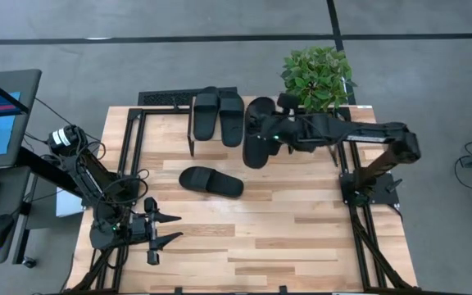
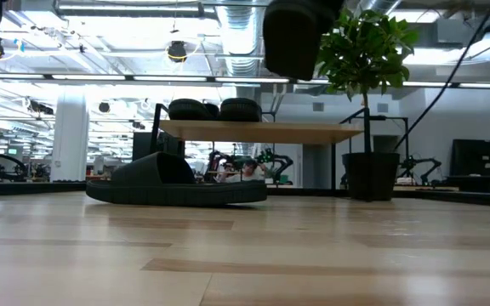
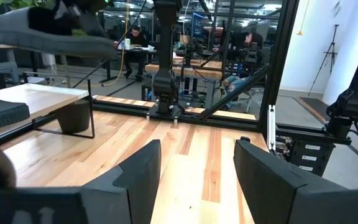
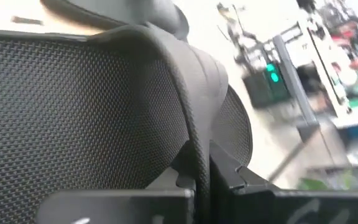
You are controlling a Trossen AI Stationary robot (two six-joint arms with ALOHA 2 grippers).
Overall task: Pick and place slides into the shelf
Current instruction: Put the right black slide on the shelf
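Surface (image 1: 301, 238): light plank top; the high view alone shows its whole layout.
Shelf (image 1: 158, 135): low wooden board on thin black legs; the low view shows two slides (image 2: 215, 109) on it.
Plant (image 1: 318, 75): potted, at the far edge.
Carried slide (image 1: 258, 131): matte black, textured sole filling the right wrist view, hanging above the shelf's end.
Loose slide (image 1: 211, 181): flat on the surface, near the shelf.
Right hand (image 1: 275, 135): clamped on the carried slide's strap.
Left hand (image 1: 170, 227): fingers apart, at the near corner.

robotics lab, exposed ceiling ducts (image 2: 228, 30), other robot arms (image 2: 270, 161) (far benches), tripod (image 3: 335, 43), concrete floor (image 1: 220, 57)
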